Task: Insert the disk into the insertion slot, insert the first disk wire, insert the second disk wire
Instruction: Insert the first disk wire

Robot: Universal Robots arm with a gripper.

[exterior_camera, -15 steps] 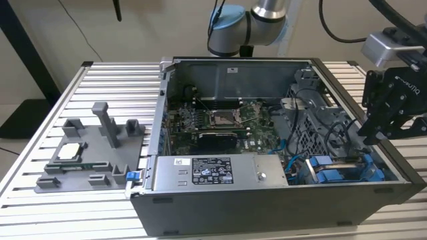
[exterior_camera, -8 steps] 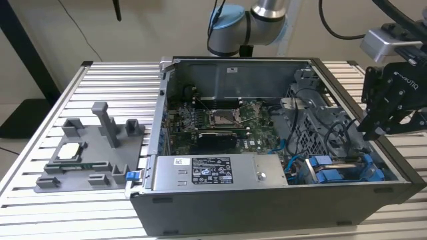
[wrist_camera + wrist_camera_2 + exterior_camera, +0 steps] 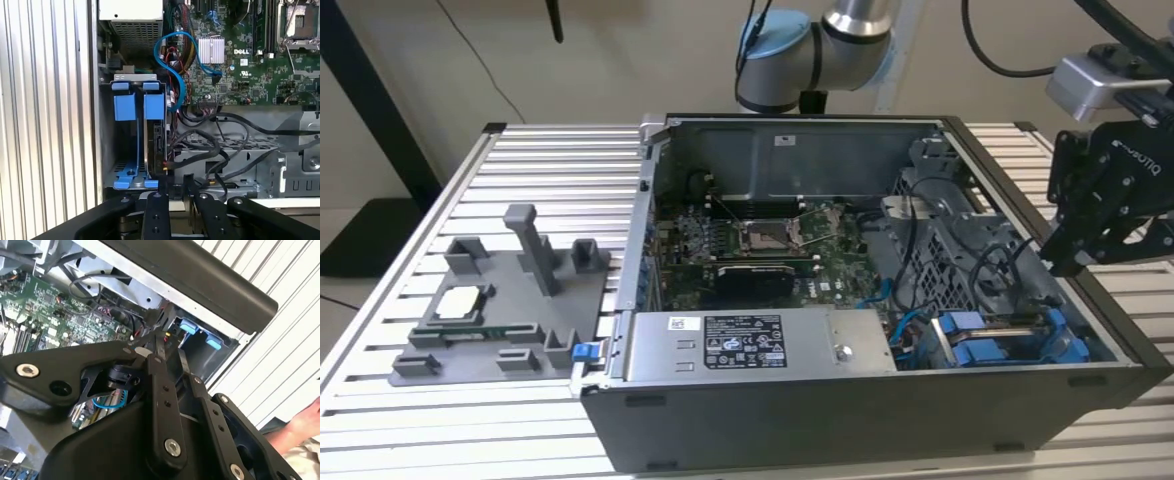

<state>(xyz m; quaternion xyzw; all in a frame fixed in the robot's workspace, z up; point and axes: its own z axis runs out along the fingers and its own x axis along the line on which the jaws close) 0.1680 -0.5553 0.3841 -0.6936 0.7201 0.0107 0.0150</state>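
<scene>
The disk (image 3: pixel 158 142) stands on edge in its blue carrier (image 3: pixel 154 106) inside the insertion slot (image 3: pixel 106 150), the grey bay at the case's corner. A second blue carrier (image 3: pixel 124 106) sits beside it. In the exterior view the disk carriers (image 3: pixel 987 345) show at the case's near right corner. My black gripper (image 3: pixel 1067 262) hangs above the case's right edge, over the drive cage. In both wrist views my gripper (image 3: pixel 175 182) (image 3: pixel 171 350) points at the disk's end, where a small connector with red and yellow wires (image 3: pixel 165 169) lies. A blue wire (image 3: pixel 172 60) loops from the motherboard toward the carriers.
The open computer case (image 3: pixel 854 430) holds the motherboard (image 3: pixel 761 245), a labelled power-supply box (image 3: pixel 747 345) and black cable loops (image 3: pixel 220 145). A grey fixture with parts (image 3: pixel 507 300) lies on the slatted table at the exterior view's left. A person's hand (image 3: pixel 300 425) rests outside the case.
</scene>
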